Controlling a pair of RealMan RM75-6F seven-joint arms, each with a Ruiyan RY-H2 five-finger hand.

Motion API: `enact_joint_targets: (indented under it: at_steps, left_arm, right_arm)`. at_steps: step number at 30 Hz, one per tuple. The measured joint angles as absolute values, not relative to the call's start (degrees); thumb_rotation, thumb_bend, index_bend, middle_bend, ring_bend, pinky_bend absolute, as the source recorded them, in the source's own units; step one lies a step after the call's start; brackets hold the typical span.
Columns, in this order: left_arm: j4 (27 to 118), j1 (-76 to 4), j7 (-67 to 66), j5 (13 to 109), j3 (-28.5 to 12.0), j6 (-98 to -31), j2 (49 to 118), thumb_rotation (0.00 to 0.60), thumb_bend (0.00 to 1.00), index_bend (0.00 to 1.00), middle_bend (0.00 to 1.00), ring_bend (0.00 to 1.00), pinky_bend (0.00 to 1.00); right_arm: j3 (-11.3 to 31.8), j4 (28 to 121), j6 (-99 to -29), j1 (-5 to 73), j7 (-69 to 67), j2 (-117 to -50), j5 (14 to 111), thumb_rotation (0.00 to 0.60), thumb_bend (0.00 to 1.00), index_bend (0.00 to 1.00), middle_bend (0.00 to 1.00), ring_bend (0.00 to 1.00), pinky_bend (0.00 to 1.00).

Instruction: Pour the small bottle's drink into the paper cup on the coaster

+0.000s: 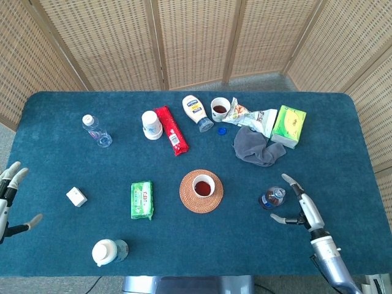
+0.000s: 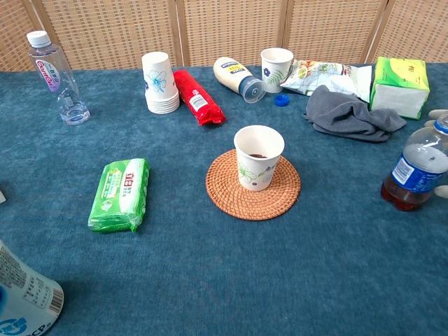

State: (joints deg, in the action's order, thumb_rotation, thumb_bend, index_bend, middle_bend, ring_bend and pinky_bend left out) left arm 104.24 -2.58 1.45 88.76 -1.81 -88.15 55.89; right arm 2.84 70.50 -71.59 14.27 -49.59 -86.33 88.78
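The small bottle (image 1: 272, 198) stands upright, uncapped, right of the woven coaster (image 1: 187, 199) and its paper cup (image 1: 203, 185), and the right hand (image 1: 298, 207) sits just beside it, fingers spread wide, holding nothing. The left hand (image 1: 8, 199) hangs open at the table's (image 1: 343, 153) left edge. Bare blue cloth lies between bottle and coaster, with the grey cloth (image 1: 256, 147) farther back.

The blue-carpeted table (image 1: 343, 141) is covered with a central woven coaster (image 1: 201, 192), a green packet (image 1: 141, 199) left, and a small bottle (image 1: 272, 198) right.
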Motion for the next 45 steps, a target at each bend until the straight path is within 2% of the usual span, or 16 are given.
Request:
enact_joint_targets:
  at_steps: [12,29,42,45]
  left_arm:
    - [104.19,-2.95,1.03,88.26,-1.86,-87.43,56.10,0.600,0.11,0.00,0.00,0.00,0.00]
    - [104.23,-3.05,0.06,88.20,-1.65,-87.23,56.46,0.600,0.12,0.00,0.00,0.00,0.00]
    - [104.13,-3.00,0.85,88.41,-1.63,-87.50,56.29,0.600,0.12,0.00,0.00,0.00,0.00]
    - [104.11,-3.00,1.04,88.49,-1.61,-87.54,56.23,0.600,0.11,0.00,0.00,0.00,0.00]
  right_arm:
    - [2.52,65.48,-71.19,15.51,-53.77,-90.52,88.56,0.600,0.00,0.00,0.00,0.00,0.00]
    - [3.95,60.25,-74.55,15.73,-55.51,-95.43,87.56,0.600,0.00,0.00,0.00,0.00,0.00]
    - [3.98,62.94,-73.72,16.17,-52.25,-94.19,86.79,0.600,0.00,0.01,0.12,0.00,0.01]
    - [4.08,62.74,-73.64,16.33,-51.67,-94.70,86.66,0.600,0.00,0.02,0.16,0.00,0.10]
